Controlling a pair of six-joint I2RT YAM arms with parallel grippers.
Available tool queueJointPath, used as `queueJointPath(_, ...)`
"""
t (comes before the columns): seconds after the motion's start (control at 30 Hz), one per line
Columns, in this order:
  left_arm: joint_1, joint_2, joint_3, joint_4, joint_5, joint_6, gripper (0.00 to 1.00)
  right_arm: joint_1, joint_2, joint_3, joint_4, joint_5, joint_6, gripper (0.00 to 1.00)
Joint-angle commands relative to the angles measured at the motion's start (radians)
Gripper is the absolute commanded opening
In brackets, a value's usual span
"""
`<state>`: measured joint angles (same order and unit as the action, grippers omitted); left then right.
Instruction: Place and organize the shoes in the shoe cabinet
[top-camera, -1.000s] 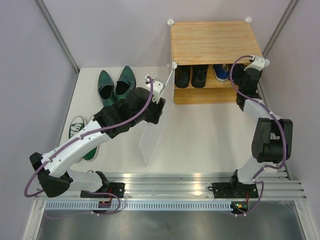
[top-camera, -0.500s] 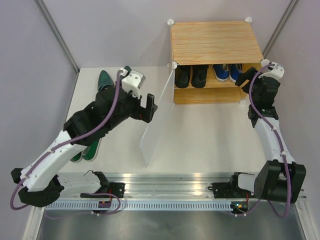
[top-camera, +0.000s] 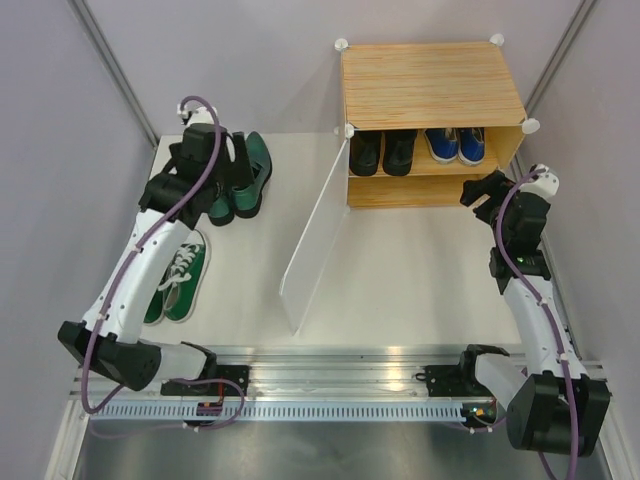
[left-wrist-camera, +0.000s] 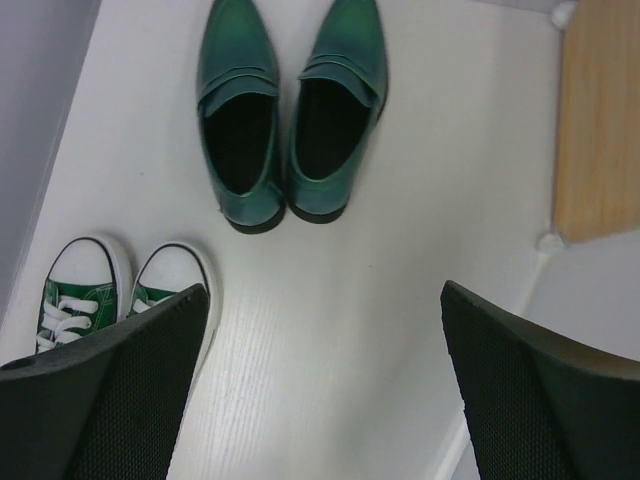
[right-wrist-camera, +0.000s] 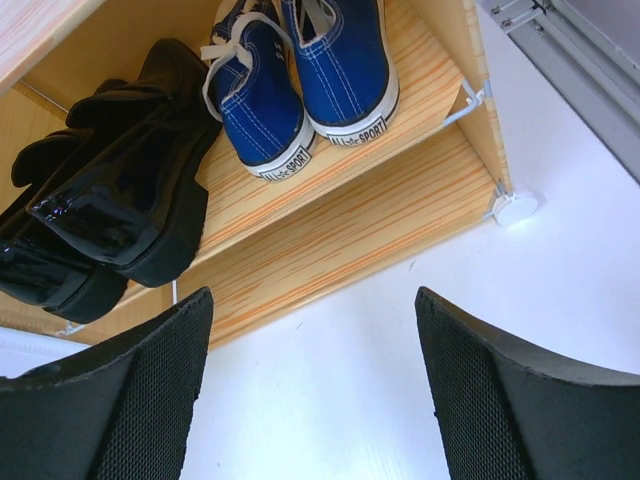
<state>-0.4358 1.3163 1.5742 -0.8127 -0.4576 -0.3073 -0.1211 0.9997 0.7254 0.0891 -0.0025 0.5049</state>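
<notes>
Two pairs shelved, two to go: the left gripper (left-wrist-camera: 322, 300), fingers wide apart and holding nothing, hovers over the green loafers (left-wrist-camera: 345, 50), which lie side by side and touching on the table (top-camera: 420, 270), toes pointing away from the arm bases, well to the left of the cabinet (top-camera: 430, 85); the green sneakers (top-camera: 178, 280) sit nearer the bases, just beside the left arm; the black shoes (right-wrist-camera: 110, 210) and the blue sneakers (right-wrist-camera: 340, 60) stand heels outward on the shelf, the black pair to the left of the blue; the door (top-camera: 315, 235) hangs swung open toward the arms, between the loose shoes and the opening; the right gripper (right-wrist-camera: 312, 300), likewise spread and empty, hangs well above the table before the cabinet's right front corner, touching nothing; the loafers look light and fairly stiff, their smooth leather likely to slide between pads pressed on the tapered toe, so the surer hold is probably the heel wall or the side of the collar, one finger down inside the mouth and one outside; taken that way the shoe should keep its shape, though the long toe may droop; the canvas sneakers would probably give more under a squeeze and call for a hold at the firmer heel; each carry must also pass around the open door's edge.
</notes>
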Motion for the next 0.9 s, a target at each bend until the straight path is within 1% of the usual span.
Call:
queueJointPath(0.0,0.109,0.027,0.024,0.01,0.051,-0.124,1.0,0.012,-0.035,-0.02,0.017,0.038,0.063,0.84)
queueJointPath(0.03,0.156,0.046,0.027,0.012,0.069,-0.133,1.0,0.012,-0.039,-0.03,0.017,0.048,0.066,0.84)
queueJointPath(0.13,0.235,0.121,0.024,0.017,0.097,-0.15,1.0,0.018,-0.075,-0.05,0.015,0.058,0.099,0.82)
queueJointPath(0.27,0.316,0.221,0.036,0.04,0.148,-0.158,0.99,0.061,-0.107,-0.054,0.008,0.023,0.11,0.8)
queueJointPath(0.43,0.4,0.423,0.113,0.035,0.132,-0.162,0.94,0.104,-0.13,-0.052,0.008,0.038,0.098,0.8)
queueJointPath(0.5,0.431,0.471,0.128,0.029,0.154,-0.176,0.91,0.115,-0.136,-0.052,0.006,0.039,0.089,0.8)
queueJointPath(0.53,0.472,0.524,0.148,0.029,0.186,-0.185,0.9,0.117,-0.138,-0.055,0.008,0.036,0.089,0.8)
queueJointPath(0.57,0.486,0.547,0.161,0.027,0.192,-0.185,0.89,0.141,-0.135,-0.057,0.011,0.035,0.092,0.79)
queueJointPath(0.7,0.532,0.662,0.217,0.029,0.224,-0.184,0.87,0.144,-0.128,-0.064,0.02,0.038,0.096,0.8)
queueJointPath(0.87,0.543,0.774,0.267,0.032,0.261,-0.177,0.83,0.143,-0.112,-0.066,0.024,0.035,0.098,0.8)
